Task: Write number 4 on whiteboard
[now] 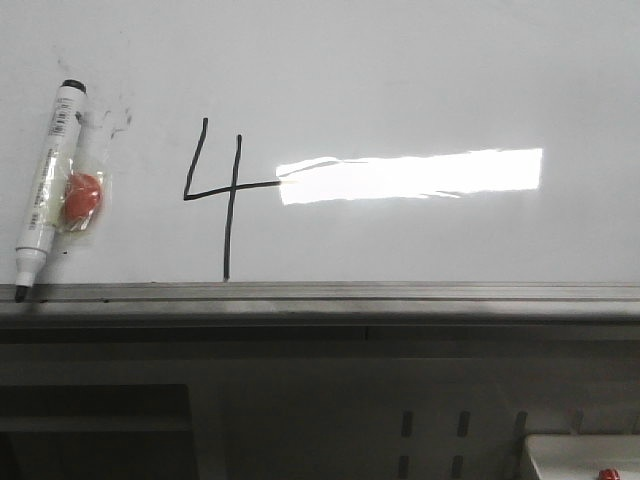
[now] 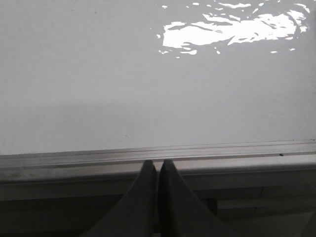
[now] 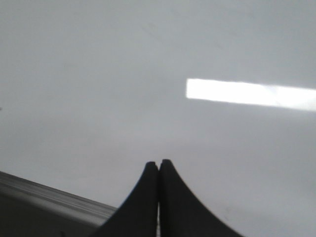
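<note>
Looking at the big white board [image 1: 400, 80], I see the 4 [image 1: 222, 185] already drawn on it. It is black and thin, with an open top, a cross line and a long line going down. It sits on the left half of the board, and its long line ends just above the grey ledge [image 1: 400, 295]. So I think the writing is done. Nothing looks left to draw.

The board is shiny. A bright strip of light [image 1: 410, 175] glows on it, starting right where the cross line of the 4 ends. Some faint dark smudges [image 1: 120, 118] mark the board near the top left.

Under the ledge it is dark, with some grey frame and small slots.

A marker [image 1: 45, 180] lies tilted on the far left, well apart from the 4, with its black tip down on the ledge. A small orange thing in a clear wrap [image 1: 80, 198] lies touching it.

No arm shows in the front view. The left gripper [image 2: 159, 165] sits over the ledge, jaws pressed together and holding nothing. The right gripper [image 3: 158, 165] is over bare board, also clenched and empty.
</note>
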Available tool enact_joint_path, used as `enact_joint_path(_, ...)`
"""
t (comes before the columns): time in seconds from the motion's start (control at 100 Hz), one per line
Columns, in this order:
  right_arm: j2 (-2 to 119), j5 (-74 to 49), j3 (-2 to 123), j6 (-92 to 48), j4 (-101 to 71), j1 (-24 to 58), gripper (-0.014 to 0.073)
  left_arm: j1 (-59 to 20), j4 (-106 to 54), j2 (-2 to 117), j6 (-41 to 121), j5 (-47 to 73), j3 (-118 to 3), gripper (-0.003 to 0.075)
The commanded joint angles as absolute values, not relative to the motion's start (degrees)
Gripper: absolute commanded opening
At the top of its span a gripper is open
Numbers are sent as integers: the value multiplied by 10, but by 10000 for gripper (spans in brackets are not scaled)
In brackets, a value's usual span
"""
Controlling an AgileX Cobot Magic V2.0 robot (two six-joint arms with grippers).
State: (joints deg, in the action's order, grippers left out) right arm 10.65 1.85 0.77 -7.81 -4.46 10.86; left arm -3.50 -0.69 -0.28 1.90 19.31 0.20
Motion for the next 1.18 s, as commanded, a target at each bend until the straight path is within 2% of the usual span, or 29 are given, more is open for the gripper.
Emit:
enact_joint_path(0.0,90,76,-9,-69,-39,56,-66,-33,-8,-18,18,163,22,-20)
enact_joint_path(0.22,-16,-80,-19,-54,-10,-20,-66,-33,-8,-18,18,163,22,-20)
enact_joint_path(0.5,-14,-186,-19,-51,-19,-42,-66,-33,-8,-18,18,162,22,-20)
enact_joint_path(1.17,-15,-185,-19,-51,-19,-42,-66,-33,-8,-18,18,162,22,-20)
